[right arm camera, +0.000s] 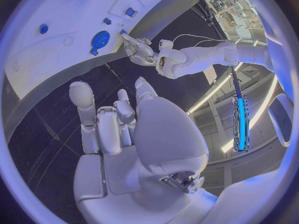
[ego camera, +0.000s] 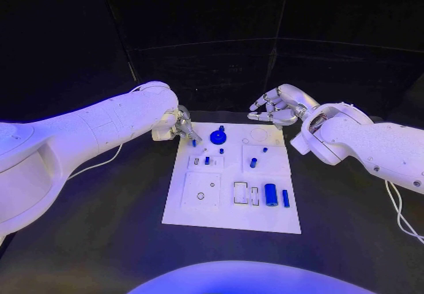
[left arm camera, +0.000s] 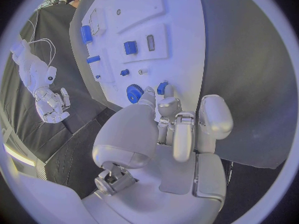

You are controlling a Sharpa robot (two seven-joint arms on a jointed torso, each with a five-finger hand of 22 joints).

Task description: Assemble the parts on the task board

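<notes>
Left robot hand (ego camera: pixel 181 127) apparently pinching.

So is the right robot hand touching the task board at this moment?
Apart. The head view shows the right robot hand held beyond the far edge of the task board, fingers curled over black table. The right wrist view shows dark table between its fingers and the board.

The left hand (ego camera: pixel 180 127) does not grip the small blue part (left arm camera: pixel 162 88) at the task board (ego camera: pixel 199 211) edge — its fingertips (left arm camera: pixel 168 107) are above it.
</notes>
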